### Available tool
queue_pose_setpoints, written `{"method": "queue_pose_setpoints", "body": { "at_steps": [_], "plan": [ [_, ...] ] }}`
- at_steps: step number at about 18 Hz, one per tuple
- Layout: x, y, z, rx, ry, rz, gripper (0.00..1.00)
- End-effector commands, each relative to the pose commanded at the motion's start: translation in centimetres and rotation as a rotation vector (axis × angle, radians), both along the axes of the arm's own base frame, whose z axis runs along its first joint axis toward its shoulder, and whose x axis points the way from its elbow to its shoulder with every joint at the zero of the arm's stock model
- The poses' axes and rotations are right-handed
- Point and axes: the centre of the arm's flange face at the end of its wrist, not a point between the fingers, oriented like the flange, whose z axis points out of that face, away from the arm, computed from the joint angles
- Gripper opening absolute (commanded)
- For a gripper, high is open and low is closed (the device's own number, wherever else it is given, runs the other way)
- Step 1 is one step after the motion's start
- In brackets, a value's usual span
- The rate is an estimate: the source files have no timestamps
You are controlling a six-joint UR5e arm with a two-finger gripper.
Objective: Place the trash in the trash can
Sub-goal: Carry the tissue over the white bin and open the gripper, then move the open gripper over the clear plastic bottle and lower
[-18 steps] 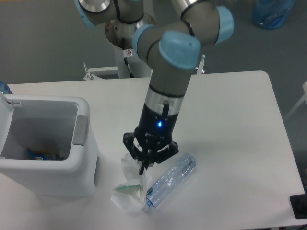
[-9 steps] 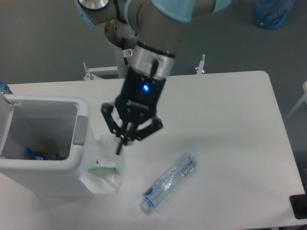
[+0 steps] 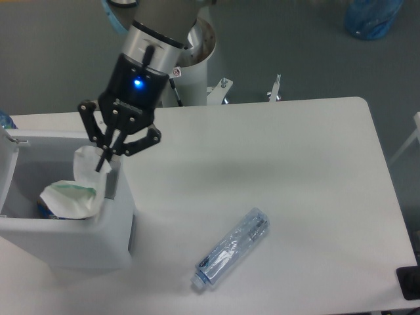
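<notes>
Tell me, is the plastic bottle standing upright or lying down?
Lying down: the bottle rests on its side on the table, its cap end nearest the front edge.

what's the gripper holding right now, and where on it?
The gripper has the white wrapper, jaws pinching its upper end; the rest hangs down into the open trash can. The bottle lies on the table.

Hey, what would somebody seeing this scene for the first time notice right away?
The black gripper with its blue light, at the left, dangling a crumpled white wrapper with green print over the open white trash can. Next, the crushed clear plastic bottle lying alone on the white table, toward the front edge.
</notes>
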Motion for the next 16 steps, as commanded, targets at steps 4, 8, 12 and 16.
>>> {"method": "queue_pose_setpoints", "body": {
  "at_steps": [4, 8, 12, 16],
  "plan": [
    [1.0, 0.3, -0.7, -0.012, -0.005, -0.019, 0.08],
    [0.9, 0.5, -0.5, -0.003, 0.012, -0.027, 0.95],
    [0.7, 0.5, 0.1, 0.006, 0.021, -0.025, 1.0],
    [-1.7, 1.5, 1.1, 0.033, 0.046, -0.002, 1.0]
  ]
}}
